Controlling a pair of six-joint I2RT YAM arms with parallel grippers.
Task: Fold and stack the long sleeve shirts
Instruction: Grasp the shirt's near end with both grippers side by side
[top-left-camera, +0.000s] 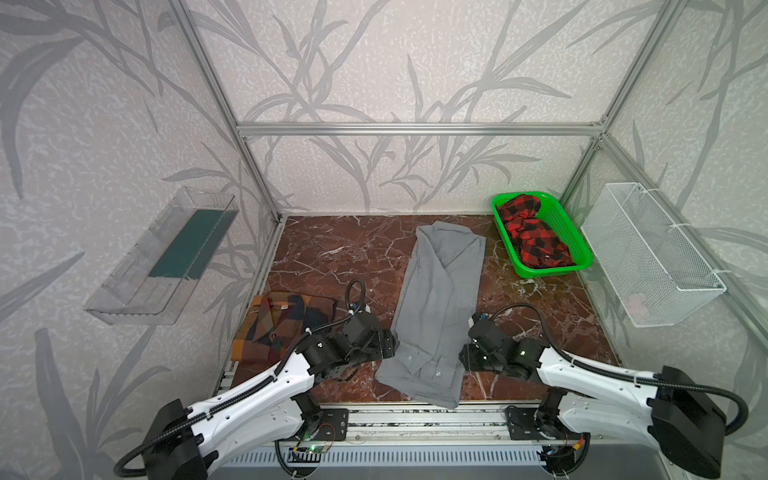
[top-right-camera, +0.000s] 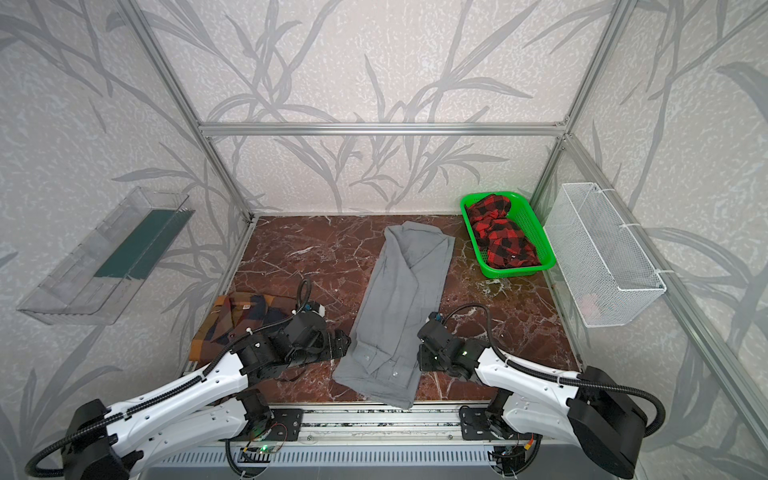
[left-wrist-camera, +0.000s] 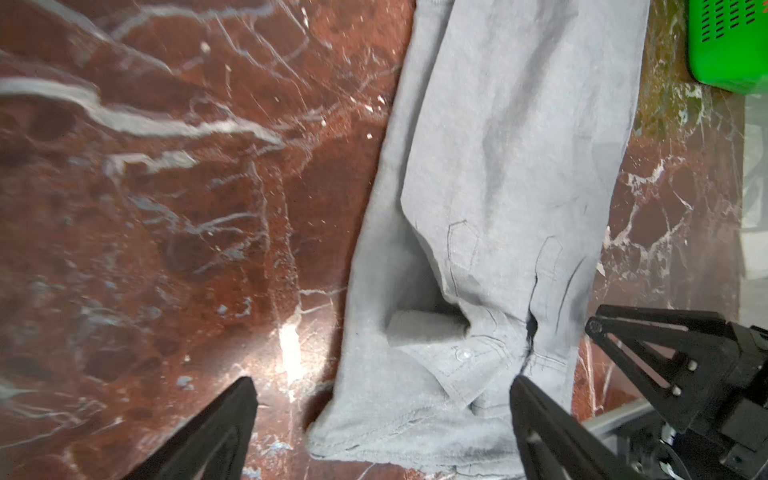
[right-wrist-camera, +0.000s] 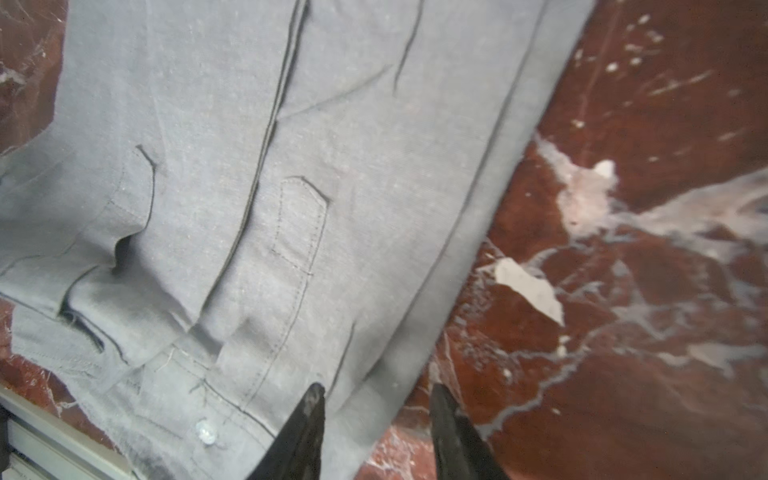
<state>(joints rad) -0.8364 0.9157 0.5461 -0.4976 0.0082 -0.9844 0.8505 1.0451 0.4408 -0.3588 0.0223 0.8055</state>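
Grey shirt (top-left-camera: 436, 307) lies mid-bench as a long narrow strip with the sleeves folded in. Collar is toward the upper middle of both top views, cuffs and hem at lower middle, hem corner reaching the bench's front edge. Orange-brown-navy check shirt (top-left-camera: 270, 328) sits folded at lower left, partly behind the left arm. Likely step: take the hem corners and fold up toward the collar.

Risks: layers look loose at the hem, with the cuffs stacked on top. A shallow pinch would probably catch only a cuff or the top layer, and the sleeves would spill out on the lift. Pincers biting at unequal depth would skew the fold. Hem could snag on the front rail.

Left pincer (left-wrist-camera: 382, 419) is wide open and low at the strip's left hem edge, one finger over bare bench (top-left-camera: 332, 257), the other over cloth; it holds nothing. Right pincer (right-wrist-camera: 378, 415) is partly open, narrower than the left, at the right hem edge, one finger over cloth, one over marble. Nothing is pinched; contact with the cloth is unclear. Green basket (top-left-camera: 540, 272) with red-black check cloth (top-left-camera: 532, 237) sits upper right, well apart.
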